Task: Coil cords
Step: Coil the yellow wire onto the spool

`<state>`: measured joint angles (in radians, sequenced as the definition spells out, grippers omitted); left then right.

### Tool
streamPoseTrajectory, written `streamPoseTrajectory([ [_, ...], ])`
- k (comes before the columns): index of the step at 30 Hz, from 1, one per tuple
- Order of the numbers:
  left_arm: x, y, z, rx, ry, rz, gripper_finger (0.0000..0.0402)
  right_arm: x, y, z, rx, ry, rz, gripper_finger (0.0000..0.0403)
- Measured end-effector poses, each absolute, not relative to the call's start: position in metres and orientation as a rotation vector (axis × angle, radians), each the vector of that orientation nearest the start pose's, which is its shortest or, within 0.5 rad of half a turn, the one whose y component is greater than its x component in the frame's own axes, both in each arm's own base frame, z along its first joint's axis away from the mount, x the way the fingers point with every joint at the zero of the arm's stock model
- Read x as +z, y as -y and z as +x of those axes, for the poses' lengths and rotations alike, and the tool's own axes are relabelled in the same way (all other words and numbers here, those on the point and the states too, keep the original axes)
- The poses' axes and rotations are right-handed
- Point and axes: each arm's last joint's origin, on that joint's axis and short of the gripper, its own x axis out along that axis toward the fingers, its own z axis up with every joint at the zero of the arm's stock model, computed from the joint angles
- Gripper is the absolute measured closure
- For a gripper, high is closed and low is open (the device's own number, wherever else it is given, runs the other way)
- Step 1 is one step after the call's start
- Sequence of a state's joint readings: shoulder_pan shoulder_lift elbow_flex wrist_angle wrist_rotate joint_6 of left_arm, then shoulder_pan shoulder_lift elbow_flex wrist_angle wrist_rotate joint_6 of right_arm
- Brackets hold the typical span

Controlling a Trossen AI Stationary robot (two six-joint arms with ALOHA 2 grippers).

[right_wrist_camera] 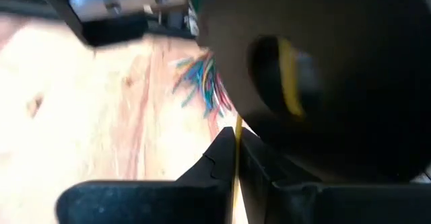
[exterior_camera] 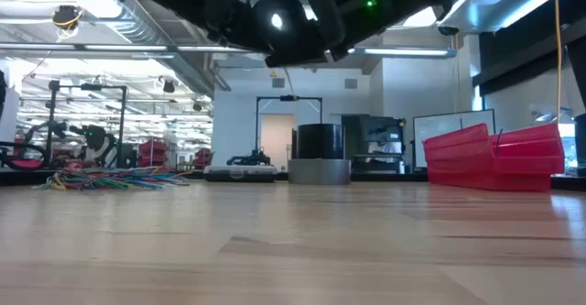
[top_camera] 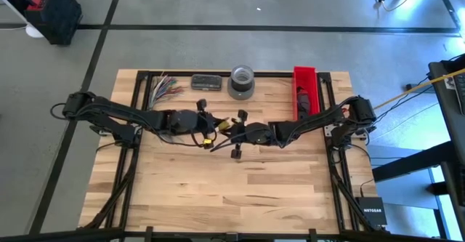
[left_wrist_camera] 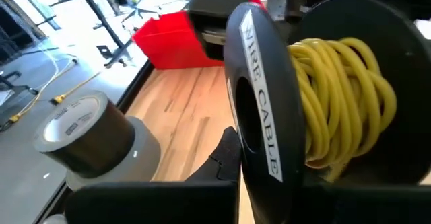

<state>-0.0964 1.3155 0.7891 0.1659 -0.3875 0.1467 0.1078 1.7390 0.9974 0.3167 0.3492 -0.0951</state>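
A black spool (left_wrist_camera: 269,96) wound with yellow cord (left_wrist_camera: 337,96) hangs over the middle of the table, between my two grippers. My left gripper (top_camera: 208,129) comes from the table's left and is shut at the spool's near flange. My right gripper (right_wrist_camera: 236,163) comes from the right, just beside the spool, and is shut on a free strand of the yellow cord. A tangle of thin multicoloured cords (top_camera: 166,87) lies loose on the table's far left. My left gripper is shut at the lower rim of the spool's labelled flange (left_wrist_camera: 259,177); one finger (left_wrist_camera: 225,158) shows beside it and the flange hides the other. The spool is lifted clear of the table, its axis roughly level. My right gripper pinches a single strand of the yellow cord (right_wrist_camera: 236,140) between its two fingers. The strand runs along the fingers, out past their free ends toward the spool (right_wrist_camera: 316,83).
At the far edge stand a grey tape roll (top_camera: 242,82) and a flat black device (top_camera: 206,82). A red bin (top_camera: 305,89) sits at the far right. The near half of the wooden table (top_camera: 218,198) is bare wood.
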Motion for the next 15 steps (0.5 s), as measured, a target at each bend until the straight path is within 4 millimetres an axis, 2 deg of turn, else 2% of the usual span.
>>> streamPoseTrajectory([
  [6,0.251,0.017,0.282,0.234,-0.445,0.257,0.0401,0.209,-0.027,0.359,-0.264,-0.510,-0.231,0.0388],
  [9,0.252,0.017,0.282,0.228,-0.449,0.261,0.0401,0.217,-0.026,0.356,-0.271,-0.491,-0.224,0.0388],
  [15,0.249,0.017,0.281,0.216,-0.481,0.283,0.0401,0.217,-0.027,0.356,-0.228,-0.492,-0.200,0.0388],
])
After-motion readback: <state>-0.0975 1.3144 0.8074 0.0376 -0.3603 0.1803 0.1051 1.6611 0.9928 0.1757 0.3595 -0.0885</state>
